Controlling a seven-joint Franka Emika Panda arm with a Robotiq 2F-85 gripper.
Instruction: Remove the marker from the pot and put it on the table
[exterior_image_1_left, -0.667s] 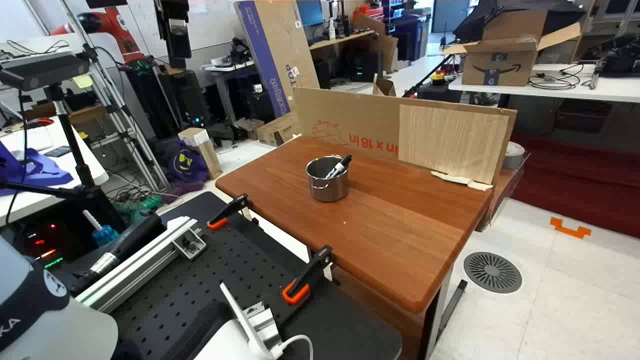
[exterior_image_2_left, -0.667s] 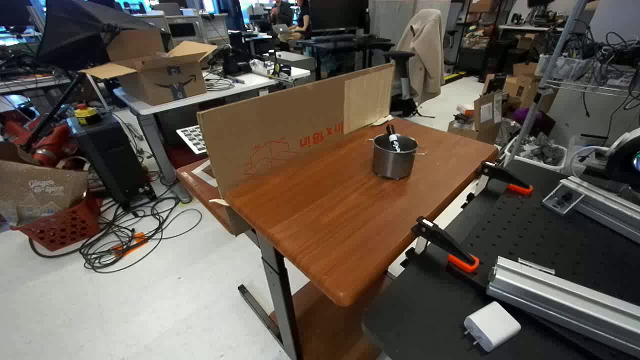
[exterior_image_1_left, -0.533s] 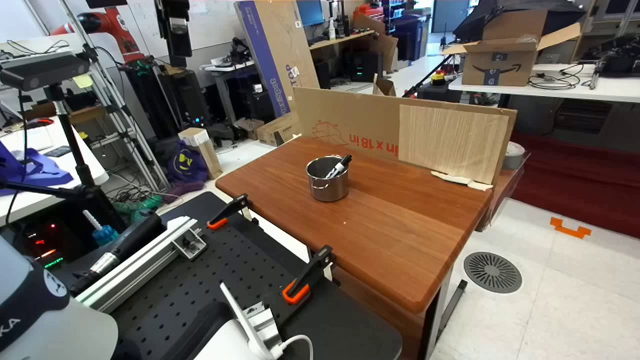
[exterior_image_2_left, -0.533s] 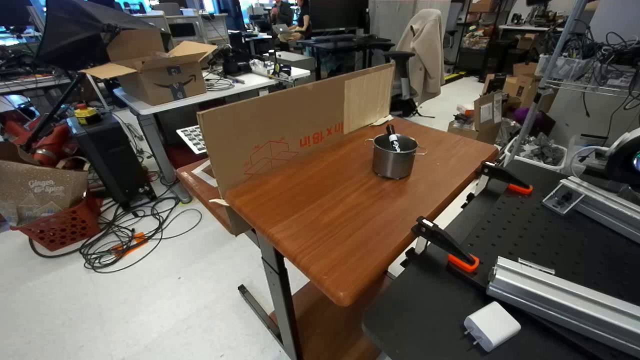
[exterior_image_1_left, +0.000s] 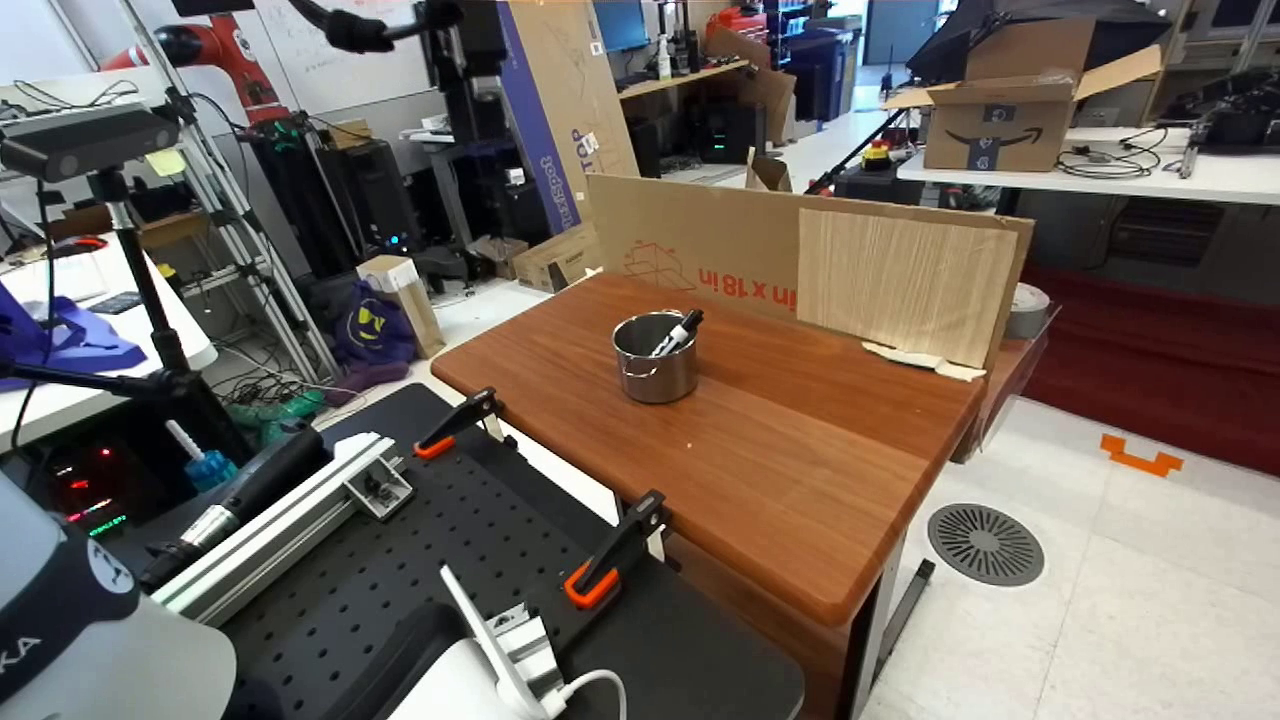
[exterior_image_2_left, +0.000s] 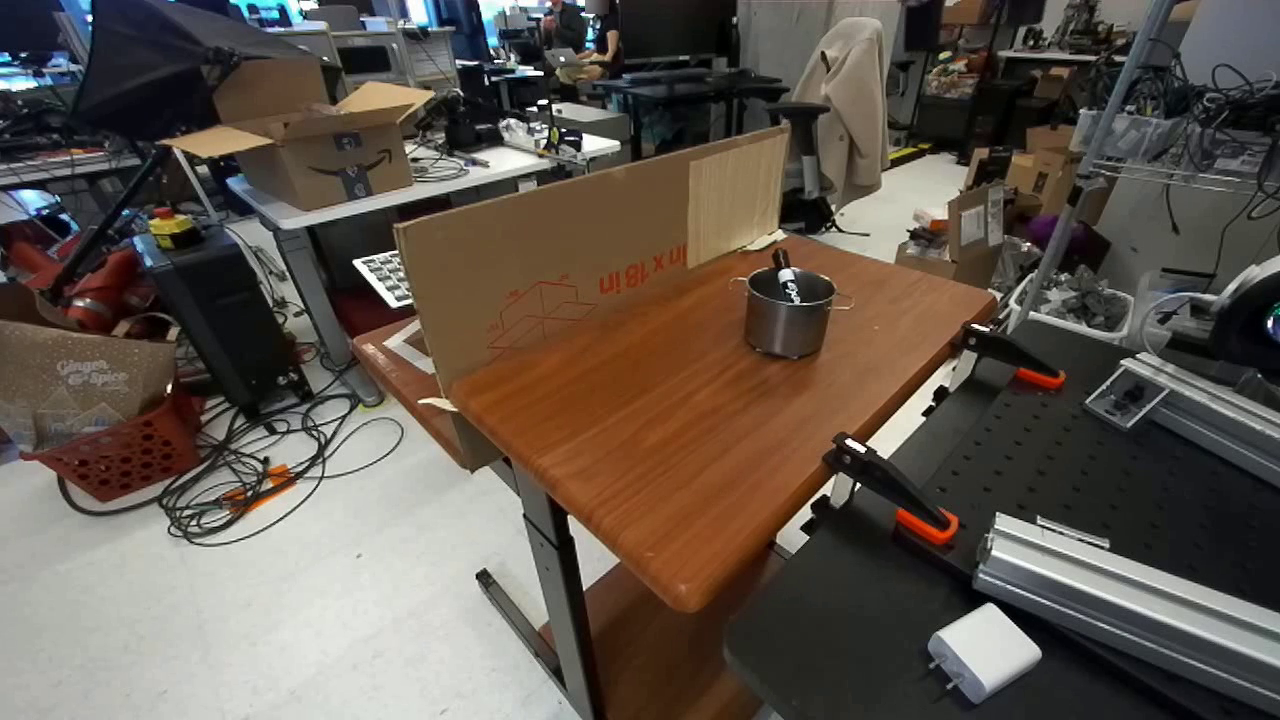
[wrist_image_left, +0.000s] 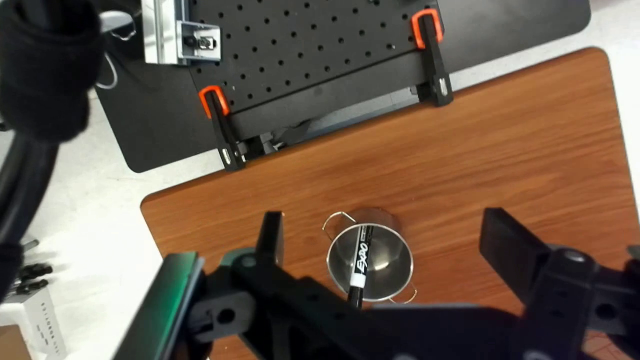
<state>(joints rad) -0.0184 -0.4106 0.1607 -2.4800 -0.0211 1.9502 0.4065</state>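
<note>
Two fingers (wrist_image_left: 270, 242) of the gripper (wrist_image_left: 384, 214) stand wide apart, with nothing held between them. The marker (wrist_image_left: 361, 255) is in the pot (wrist_image_left: 384, 250), tilted, with its black end rising over the rim toward the long table edge where the cardboard (exterior_image_1_left: 700, 240) stands. So I judge that the step in hand is the approach, and the taking out is not yet begun. Next, in my opinion, the gripper must come down over this black end. In the wrist view the fingers lie on both sides of the marker, so they should close across its length; a finger too low could knock the rim.

About the room: on the table (exterior_image_2_left: 620, 430), the pot stands away from all edges, nearer to one short edge than to the opposite one. Toward the farther short edge lies a wide stretch of wood, which seems suitable for the marker. Cardboard makes a wall along one long edge, and two clamps (wrist_image_left: 434, 65) are at the other, so a path between them looks safer.
</note>
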